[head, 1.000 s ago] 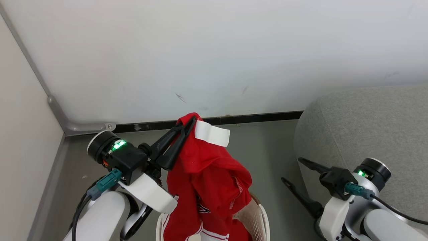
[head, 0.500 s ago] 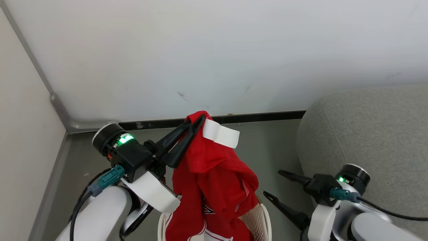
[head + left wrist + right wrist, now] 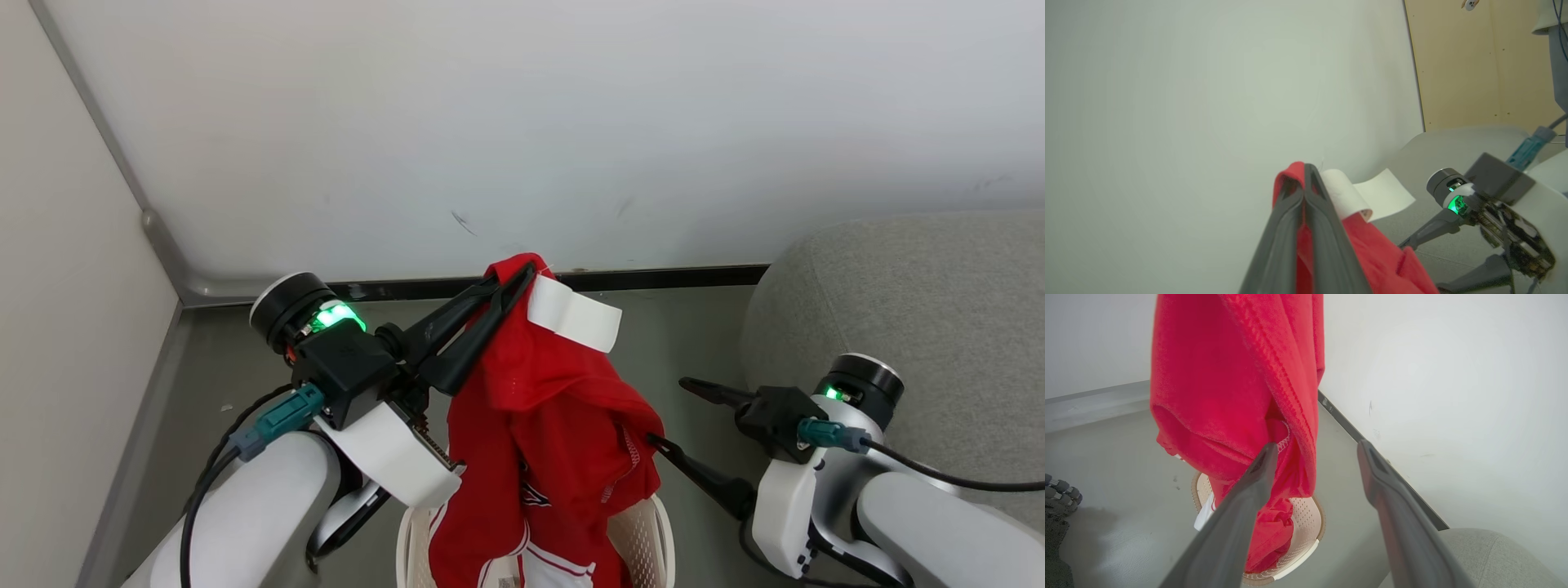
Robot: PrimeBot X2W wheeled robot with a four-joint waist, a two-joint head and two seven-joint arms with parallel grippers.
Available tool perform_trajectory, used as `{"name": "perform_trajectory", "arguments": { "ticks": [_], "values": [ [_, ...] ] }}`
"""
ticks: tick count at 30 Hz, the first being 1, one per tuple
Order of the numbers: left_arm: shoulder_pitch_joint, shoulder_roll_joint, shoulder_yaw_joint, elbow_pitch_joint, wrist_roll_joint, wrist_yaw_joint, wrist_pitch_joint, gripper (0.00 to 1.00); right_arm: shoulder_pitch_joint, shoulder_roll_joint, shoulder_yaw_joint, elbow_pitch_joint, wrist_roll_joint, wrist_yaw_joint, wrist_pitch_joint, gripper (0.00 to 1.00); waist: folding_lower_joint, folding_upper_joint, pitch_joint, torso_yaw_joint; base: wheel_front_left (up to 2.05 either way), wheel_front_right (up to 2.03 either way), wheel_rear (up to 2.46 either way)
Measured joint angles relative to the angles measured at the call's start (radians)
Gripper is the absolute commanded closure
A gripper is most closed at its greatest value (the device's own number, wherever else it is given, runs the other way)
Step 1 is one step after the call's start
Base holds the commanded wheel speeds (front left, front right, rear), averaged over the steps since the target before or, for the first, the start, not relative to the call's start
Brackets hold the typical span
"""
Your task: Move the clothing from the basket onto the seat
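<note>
My left gripper (image 3: 522,273) is shut on the top of the red clothing (image 3: 547,408), which hangs down from it into the basket (image 3: 657,531). A white tag (image 3: 571,314) sticks out beside the fingertips. The left wrist view has the shut left gripper (image 3: 1304,169) pinching the clothing (image 3: 1372,253) under the tag (image 3: 1367,196). My right gripper (image 3: 669,412) stands open at the cloth's right edge, its lower finger touching the fabric. Seen from the right wrist, the right gripper (image 3: 1316,448) straddles a hanging fold of the clothing (image 3: 1229,375) above the basket (image 3: 1306,516). The grey seat (image 3: 898,302) lies to the right.
A white wall (image 3: 522,122) with a dark baseboard (image 3: 653,278) stands close behind the basket, and a side wall (image 3: 65,286) closes the left. Grey floor (image 3: 669,343) separates basket and seat. A wooden panel (image 3: 1474,61) rises beyond the seat (image 3: 1453,143).
The head camera has shifted. My open right gripper has moved left until it meets the hanging clothing. The left gripper has carried the clothing slightly right, still shut on it.
</note>
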Motion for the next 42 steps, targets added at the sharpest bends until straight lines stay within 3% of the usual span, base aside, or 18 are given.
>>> {"name": "perform_trajectory", "arguments": {
  "ticks": [23, 24, 26, 28, 42],
  "values": [
    [-0.097, -0.007, -0.137, -0.006, -0.057, 0.000, 0.001, 1.00, -0.161, 0.103, 0.234, 0.106, 0.117, 0.000, -0.094, 0.00, 0.0000, 0.0000, 0.032, 0.075, 0.00, 0.00, 0.00],
    [-0.097, -0.007, -0.137, -0.006, -0.057, 0.000, 0.001, 1.00, -0.161, 0.103, 0.234, 0.106, 0.117, 0.000, -0.094, 0.47, 0.0000, 0.0000, 0.032, 0.075, 0.00, 0.00, 0.00],
    [-0.097, -0.006, -0.138, -0.001, -0.064, 0.000, 0.001, 1.00, -0.175, 0.110, 0.261, 0.113, 0.117, 0.000, -0.101, 0.68, 0.0000, 0.0000, 0.034, 0.080, 0.00, 0.00, 0.00],
    [-0.097, -0.006, -0.138, 0.006, -0.073, 0.000, 0.001, 1.00, -0.181, 0.112, 0.277, 0.118, 0.117, 0.000, -0.118, 1.00, -0.0001, 0.0000, 0.037, 0.085, 0.00, 0.00, 0.00],
    [-0.096, 0.035, -0.054, 0.181, -0.139, 0.002, 0.001, 1.00, -0.216, 0.112, 0.320, 0.166, 0.142, 0.000, -0.211, 1.00, 0.0000, 0.0000, 0.049, 0.065, 0.00, 0.00, 0.00]
  ]
}}
